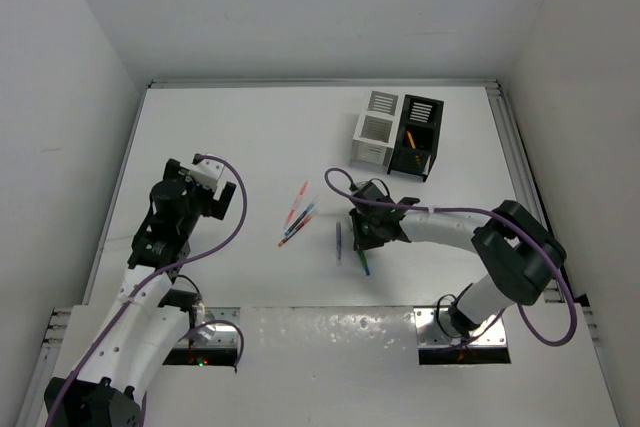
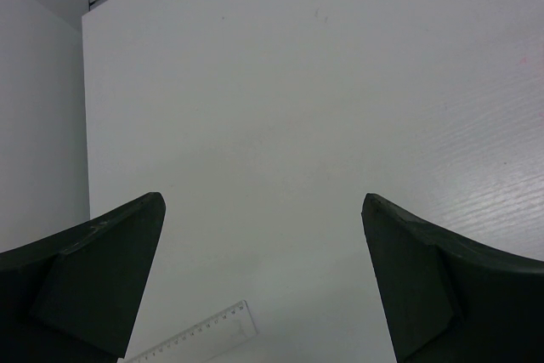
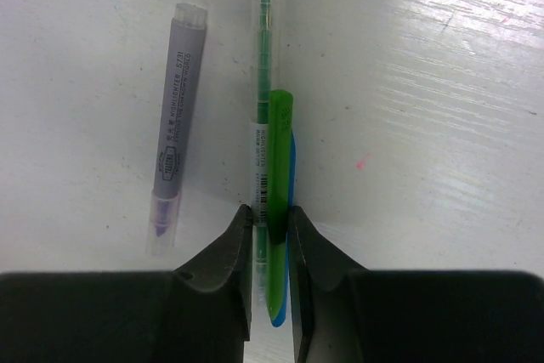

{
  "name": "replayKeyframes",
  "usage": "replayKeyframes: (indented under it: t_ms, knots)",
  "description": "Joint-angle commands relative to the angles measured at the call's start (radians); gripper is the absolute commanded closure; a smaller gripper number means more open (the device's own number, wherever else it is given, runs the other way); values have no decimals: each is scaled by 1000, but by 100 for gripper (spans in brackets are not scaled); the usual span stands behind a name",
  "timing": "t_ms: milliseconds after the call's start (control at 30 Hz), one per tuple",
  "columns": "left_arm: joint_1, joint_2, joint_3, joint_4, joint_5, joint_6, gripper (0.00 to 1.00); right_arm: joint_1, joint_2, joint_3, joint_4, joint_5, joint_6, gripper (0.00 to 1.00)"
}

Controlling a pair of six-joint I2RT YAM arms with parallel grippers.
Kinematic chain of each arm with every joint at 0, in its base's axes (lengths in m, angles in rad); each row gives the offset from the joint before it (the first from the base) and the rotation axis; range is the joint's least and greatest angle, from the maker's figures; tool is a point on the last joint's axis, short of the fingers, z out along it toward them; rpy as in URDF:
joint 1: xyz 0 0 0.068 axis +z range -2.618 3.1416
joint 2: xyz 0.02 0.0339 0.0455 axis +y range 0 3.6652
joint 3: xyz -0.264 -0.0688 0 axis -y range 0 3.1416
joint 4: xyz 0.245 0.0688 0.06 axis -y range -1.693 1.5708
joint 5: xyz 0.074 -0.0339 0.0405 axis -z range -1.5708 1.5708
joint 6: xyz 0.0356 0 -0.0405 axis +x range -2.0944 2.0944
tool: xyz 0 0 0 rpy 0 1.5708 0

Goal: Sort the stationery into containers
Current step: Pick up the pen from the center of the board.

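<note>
My right gripper [image 3: 270,214] is shut on a green highlighter [image 3: 263,116] that lies on the table. A green and a blue pen [image 3: 280,125] are pinched alongside it, between the same fingers. A purple highlighter [image 3: 174,125] lies just left of the jaws, apart from them. In the top view this gripper [image 1: 368,232] sits at mid-table, with the green and blue pen ends [image 1: 363,265] sticking out towards the near edge. Red and blue pens [image 1: 297,212] lie to its left. The white container [image 1: 375,127] and the black container [image 1: 420,132] stand at the back right. My left gripper [image 2: 263,201] is open and holds nothing.
An orange pencil [image 1: 411,137] stands inside the black container. A clear ruler [image 2: 204,333] lies on the table ahead of the left gripper [image 1: 222,192]. White walls close the table in on the left, the right and the back.
</note>
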Motion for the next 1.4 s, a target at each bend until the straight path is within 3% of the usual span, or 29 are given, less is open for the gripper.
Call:
replayKeyframes:
  t_ms: [0, 200, 633, 1100, 1233, 1367]
  knots:
    - [4, -9, 9, 29, 0, 4, 0, 1, -5, 5, -93, 65, -38, 100]
    - [2, -8, 8, 32, 3, 4, 0, 16, -73, 34, -157, 157, -68, 100]
    - [4, -11, 12, 32, 3, 4, 0, 15, -68, 16, -114, 139, -89, 100]
    - [4, -5, 32, 33, 42, -19, 0, 7, -315, -47, 51, 185, -161, 100]
    - [4, 1, 41, 33, 48, -19, 0, -56, -372, 48, 123, 167, -270, 100]
    - [2, 7, 51, 32, 51, -25, 0, -145, -352, 247, 209, 167, -468, 100]
